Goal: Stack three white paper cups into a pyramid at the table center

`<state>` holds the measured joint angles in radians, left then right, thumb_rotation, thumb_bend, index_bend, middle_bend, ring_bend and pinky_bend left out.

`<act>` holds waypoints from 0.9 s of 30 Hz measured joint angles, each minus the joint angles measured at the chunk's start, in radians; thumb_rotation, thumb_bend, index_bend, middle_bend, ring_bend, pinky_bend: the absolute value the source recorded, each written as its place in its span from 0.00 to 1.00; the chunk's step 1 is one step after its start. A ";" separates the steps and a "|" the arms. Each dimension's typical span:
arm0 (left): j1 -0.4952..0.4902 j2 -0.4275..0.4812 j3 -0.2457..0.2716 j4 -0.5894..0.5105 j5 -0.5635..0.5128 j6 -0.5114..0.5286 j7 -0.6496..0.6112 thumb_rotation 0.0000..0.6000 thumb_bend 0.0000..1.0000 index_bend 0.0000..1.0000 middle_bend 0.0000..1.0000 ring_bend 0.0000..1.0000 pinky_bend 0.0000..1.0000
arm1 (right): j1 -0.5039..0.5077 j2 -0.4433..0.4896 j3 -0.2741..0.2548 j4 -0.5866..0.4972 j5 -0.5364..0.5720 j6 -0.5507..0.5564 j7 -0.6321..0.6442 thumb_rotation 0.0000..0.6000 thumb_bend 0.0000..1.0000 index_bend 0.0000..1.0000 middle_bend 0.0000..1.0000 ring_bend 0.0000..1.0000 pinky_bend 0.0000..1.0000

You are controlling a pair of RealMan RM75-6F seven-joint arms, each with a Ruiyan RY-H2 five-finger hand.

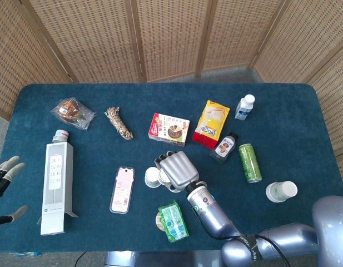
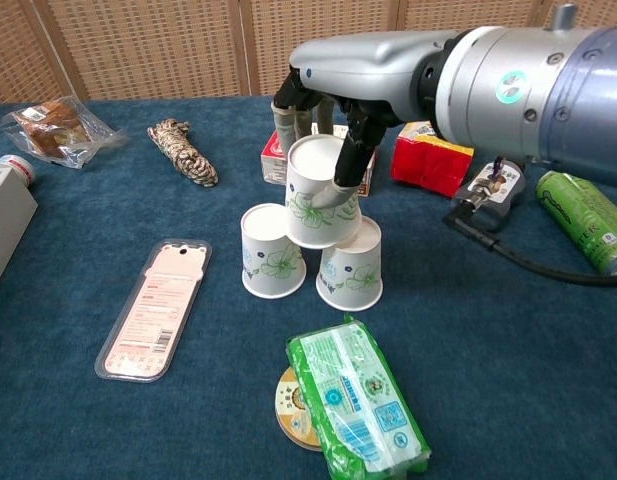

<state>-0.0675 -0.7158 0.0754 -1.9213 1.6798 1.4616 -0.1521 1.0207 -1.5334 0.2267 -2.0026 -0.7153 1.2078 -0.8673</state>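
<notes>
White paper top cup (image 2: 318,196), pinched by its sides by our right hand (image 2: 323,105), sits tilted over the left base cup (image 2: 271,252) and right base cup (image 2: 351,263) at the table centre; releasing it off-centre could topple all three.

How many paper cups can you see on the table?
4. Two stand side by side mid-table, the left cup and the right cup. The right hand holds a third cup above them. A fourth cup lies near the table's right edge.
</notes>
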 measured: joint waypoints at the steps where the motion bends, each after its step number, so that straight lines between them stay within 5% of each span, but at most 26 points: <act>1: 0.000 0.000 0.000 0.000 0.001 0.000 0.000 1.00 0.28 0.00 0.00 0.00 0.00 | 0.001 0.000 -0.001 -0.001 0.001 0.000 0.000 1.00 0.26 0.46 0.46 0.37 0.49; 27: -0.001 0.002 0.002 0.000 0.000 -0.004 -0.005 1.00 0.28 0.00 0.00 0.00 0.00 | 0.035 -0.034 -0.004 0.009 0.024 0.024 -0.004 1.00 0.23 0.46 0.46 0.37 0.49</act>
<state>-0.0685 -0.7137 0.0775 -1.9218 1.6801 1.4577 -0.1567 1.0556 -1.5671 0.2229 -1.9936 -0.6917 1.2323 -0.8715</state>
